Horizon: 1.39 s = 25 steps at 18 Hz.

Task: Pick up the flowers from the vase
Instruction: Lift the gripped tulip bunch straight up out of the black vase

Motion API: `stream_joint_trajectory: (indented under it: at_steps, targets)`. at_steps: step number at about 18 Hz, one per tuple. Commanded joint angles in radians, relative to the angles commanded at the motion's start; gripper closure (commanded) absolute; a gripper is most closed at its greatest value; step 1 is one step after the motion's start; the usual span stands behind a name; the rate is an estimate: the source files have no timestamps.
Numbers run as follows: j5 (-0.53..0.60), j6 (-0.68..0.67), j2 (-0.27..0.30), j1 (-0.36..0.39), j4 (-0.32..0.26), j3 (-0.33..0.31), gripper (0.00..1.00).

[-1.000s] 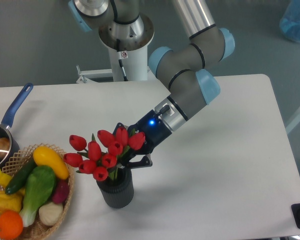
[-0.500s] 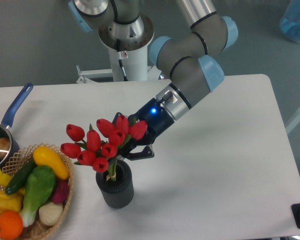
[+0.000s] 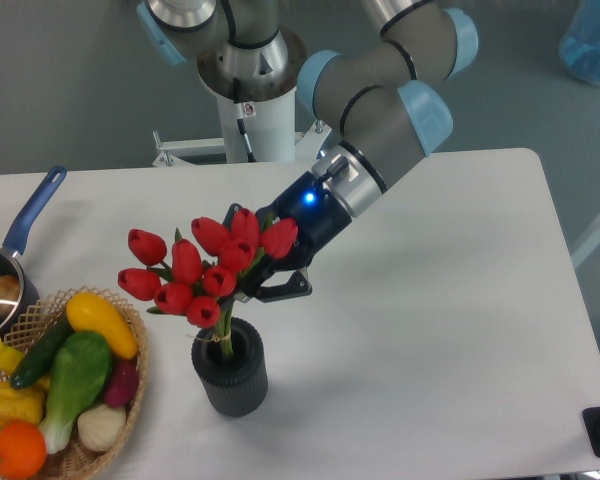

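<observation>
The flowers [image 3: 205,268], a bunch of red tulip buds on green stems, lean to the left above the vase [image 3: 230,374]. The vase is small, dark grey and ribbed, and stands upright on the white table. Only the lower stem ends still reach into its mouth. My gripper [image 3: 262,284] comes in from the upper right and is shut on the flowers' stems just under the buds. Its fingertips are partly hidden behind the buds and leaves.
A wicker basket [image 3: 130,400] of colourful vegetables sits at the front left, close to the vase. A blue-handled saucepan [image 3: 10,270] lies at the left edge. The arm's base [image 3: 252,90] stands behind the table, and a blue object [image 3: 592,45] is at the top right.
The gripper has risen with the flowers. The buds sit higher and further from the vase, and more stem shows above the vase's mouth.
</observation>
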Motion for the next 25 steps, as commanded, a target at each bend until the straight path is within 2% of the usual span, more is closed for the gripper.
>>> stream_joint_trajectory:
  at_steps: [3, 7, 11, 16, 25]
  targets:
    - [-0.012, -0.003, 0.006, 0.006, 0.002, 0.002, 0.82]
    - [-0.089, -0.006, 0.017, 0.035, 0.0, 0.002, 0.82]
    - [-0.094, -0.009, 0.026, 0.038, 0.0, 0.008, 0.82]
    - [-0.172, -0.045, 0.048, 0.095, 0.0, 0.023, 0.82]
    - [-0.132, -0.086, 0.06, 0.196, -0.005, 0.054, 0.82]
